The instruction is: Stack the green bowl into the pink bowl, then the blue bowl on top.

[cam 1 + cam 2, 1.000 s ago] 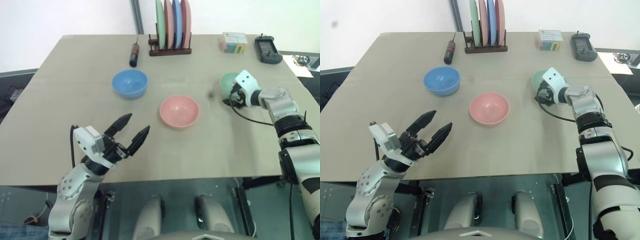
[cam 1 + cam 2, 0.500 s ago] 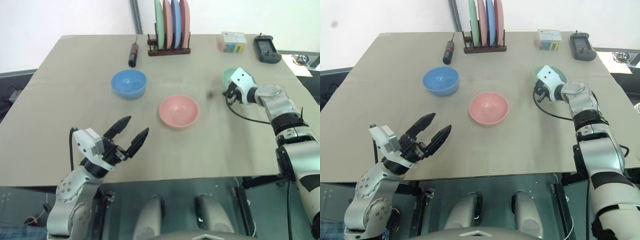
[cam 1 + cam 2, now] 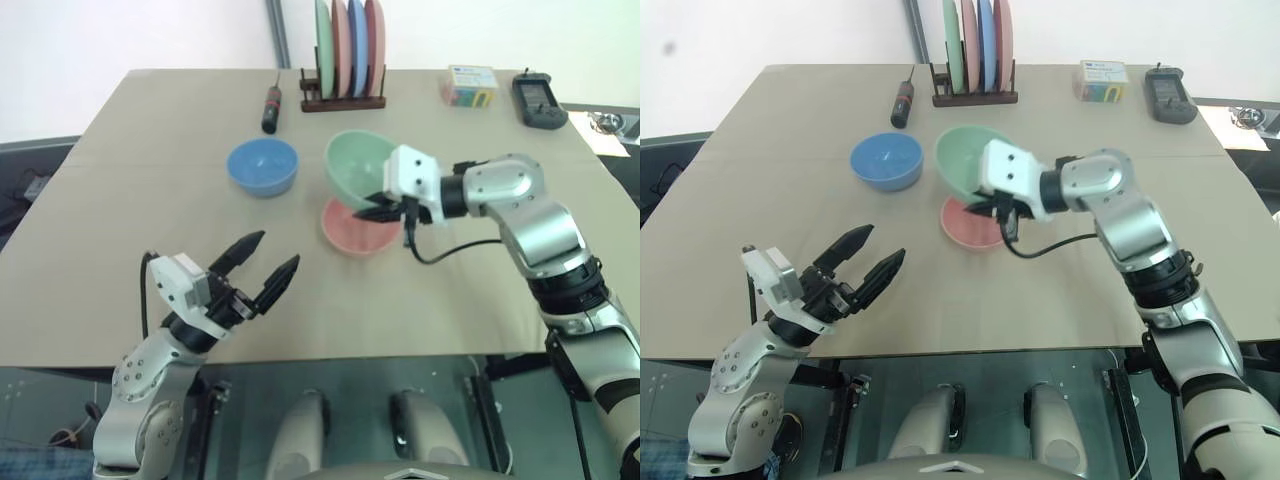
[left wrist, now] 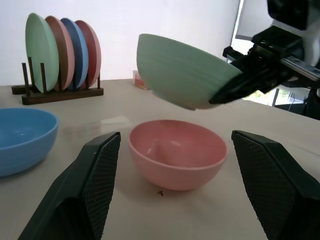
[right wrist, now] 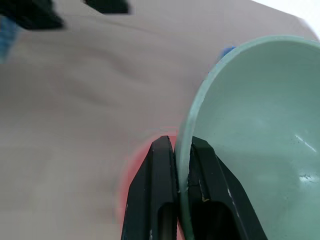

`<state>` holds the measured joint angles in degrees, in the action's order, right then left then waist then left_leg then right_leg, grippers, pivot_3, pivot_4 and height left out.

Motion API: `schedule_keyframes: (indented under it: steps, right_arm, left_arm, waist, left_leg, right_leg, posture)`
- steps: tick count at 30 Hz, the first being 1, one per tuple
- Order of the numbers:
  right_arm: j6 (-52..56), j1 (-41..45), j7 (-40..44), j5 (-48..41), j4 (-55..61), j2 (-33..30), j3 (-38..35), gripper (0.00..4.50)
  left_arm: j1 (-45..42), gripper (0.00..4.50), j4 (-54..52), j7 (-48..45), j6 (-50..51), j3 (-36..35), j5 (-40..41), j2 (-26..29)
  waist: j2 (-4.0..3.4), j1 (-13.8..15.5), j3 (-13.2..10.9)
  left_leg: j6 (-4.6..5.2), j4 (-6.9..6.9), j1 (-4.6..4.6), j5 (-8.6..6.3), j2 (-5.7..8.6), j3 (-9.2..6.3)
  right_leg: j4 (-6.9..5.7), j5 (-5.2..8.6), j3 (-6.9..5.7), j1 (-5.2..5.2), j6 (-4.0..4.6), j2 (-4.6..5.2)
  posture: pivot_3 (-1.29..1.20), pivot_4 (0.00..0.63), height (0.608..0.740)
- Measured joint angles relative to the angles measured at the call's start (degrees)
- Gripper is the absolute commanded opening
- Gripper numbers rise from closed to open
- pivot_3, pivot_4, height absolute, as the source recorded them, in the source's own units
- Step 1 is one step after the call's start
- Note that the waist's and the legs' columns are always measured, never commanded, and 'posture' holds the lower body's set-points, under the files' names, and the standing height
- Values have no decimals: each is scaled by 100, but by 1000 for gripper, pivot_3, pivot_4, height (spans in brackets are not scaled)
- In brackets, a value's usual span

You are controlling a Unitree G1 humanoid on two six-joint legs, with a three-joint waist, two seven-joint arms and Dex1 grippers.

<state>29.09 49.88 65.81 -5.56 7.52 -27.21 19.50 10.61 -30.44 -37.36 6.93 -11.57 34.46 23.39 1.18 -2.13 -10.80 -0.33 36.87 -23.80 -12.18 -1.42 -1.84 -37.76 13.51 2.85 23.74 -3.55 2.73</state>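
Two black fingers of the right gripper (image 3: 384, 207) pinch the rim of the green bowl (image 3: 359, 167), holding it tilted in the air just above the pink bowl (image 3: 357, 234). The blue bowl (image 3: 262, 166) sits nearby on the table (image 3: 120, 200). The left gripper (image 3: 262, 268) hovers, fingers apart.

Tan table (image 3: 120, 200) with pink bowl (image 3: 355, 235), blue bowl (image 3: 262, 165)

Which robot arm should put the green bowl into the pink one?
Probably the right: its gripper already pinches the green bowl by the rim, tilted just above the pink bowl. The left gripper is open and holds nothing.
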Motion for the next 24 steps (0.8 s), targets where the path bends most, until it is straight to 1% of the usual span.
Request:
schedule_keyframes:
  steps: [1,2,3,4,5,8,9,10,11,14,16,18,19,20,22,24]
  right_arm:
    - [30,0,-5,-2,38,14,25,1063]
    - [34,1,-5,-2,52,14,47,1485]
    - [35,2,-8,1,51,8,64,1803]
    - [66,6,-8,-4,45,7,80,2372]
    - [70,8,-8,-5,44,7,80,2628]
    - [87,53,-128,-18,30,64,73,3878]
    - [106,65,-177,-45,31,91,58,4242]
    - [203,64,-262,-107,29,136,-20,4446]
    - [242,65,-303,-151,26,149,-52,4446]
    - [623,61,-550,-535,-16,177,-587,4446]
    - [910,-3,-717,-958,2,153,-1200,4446]
    - [986,-51,-770,-1112,21,146,-1394,4446]
    - [1119,-292,-827,-1464,157,127,-1812,4446]
    - [1193,-443,-854,-1655,228,115,-1994,4446]
    - [1303,-679,-876,-1963,364,68,-2280,4446]
    - [1460,-995,-926,-2485,639,62,-2733,4446]
  left_arm:
    - [-21,3784,0,-2,1,11,-1,0]
    - [-41,3784,0,-4,1,26,-1,0]
    - [-44,3784,1,-5,2,32,-3,0]
    - [-44,3784,3,-5,3,33,-5,0]
    - [-44,3784,3,-5,3,33,-5,0]
    - [-44,3784,5,16,18,33,-14,0]
    - [-53,3784,8,38,30,34,-32,0]
    - [-81,3784,19,99,59,35,-71,2]
    - [-97,3784,26,134,79,35,-87,4]
    - [-553,3784,278,625,468,26,-376,128]
    - [-1110,3784,672,793,709,30,-635,393]
    - [-1359,3784,824,837,771,4,-697,491]
    - [-1899,3784,1269,788,813,91,-905,721]
    - [-2205,3784,1541,758,824,76,-1039,892]
    - [-2596,3784,1879,680,809,124,-1229,1058]
    - [-3272,3784,2633,483,735,402,-1573,1247]
  waist:
    - [0,-2,0]
    - [1,-3,0]
    - [1,-4,1]
    - [1,-5,0]
    - [1,-5,0]
    - [1,-5,0]
    - [1,-6,1]
    - [1,-5,0]
    - [1,-5,1]
    - [3,37,1]
    - [3,59,1]
    - [4,56,2]
    - [5,86,2]
    - [5,106,1]
    - [2,107,0]
    - [3,132,0]
  left_leg:
    - [0,0,0,0,0,0]
    - [0,1,0,0,0,0]
    - [0,0,0,0,0,0]
    - [0,1,-2,0,0,0]
    - [0,1,-2,0,0,0]
    - [0,0,-3,0,0,0]
    - [0,0,-3,0,0,0]
    - [0,0,-3,0,0,-1]
    - [0,0,-3,0,0,-1]
    - [0,10,-4,0,2,-13]
    - [0,11,-4,0,3,-16]
    - [0,11,-5,0,2,-14]
    - [0,10,-5,0,4,-19]
    - [0,9,-9,0,2,-21]
    - [0,0,-6,0,4,-10]
    - [0,-3,-11,0,5,-15]
  right_leg:
    - [0,0,0,0,0,0]
    - [0,0,0,-1,0,0]
    - [1,0,0,-1,0,0]
    - [2,0,0,-1,0,0]
    - [2,0,0,-1,0,0]
    - [2,-2,0,0,-3,0]
    - [2,-2,0,0,-3,0]
    - [2,-2,-1,0,-3,0]
    - [1,-1,-1,0,-2,0]
    - [-1,-1,-14,-8,-2,-1]
    - [-1,-3,-17,-11,-6,-1]
    - [1,-11,-17,-10,-19,-1]
    - [-1,-12,-21,-12,-21,-1]
    - [3,-12,-23,-9,-21,-5]
    - [7,-12,-12,-9,-22,-2]
    - [10,-12,-19,-7,-22,-2]
  posture:
    - [0,150,740]
    - [0,150,740]
    - [0,150,740]
    - [0,150,740]
    - [0,150,740]
    - [0,150,740]
    - [0,150,740]
    - [0,150,740]
    - [0,150,740]
    - [0,150,740]
    - [0,150,740]
    - [0,150,740]
    - [0,150,740]
    - [0,150,740]
    - [0,150,740]
    - [0,150,740]
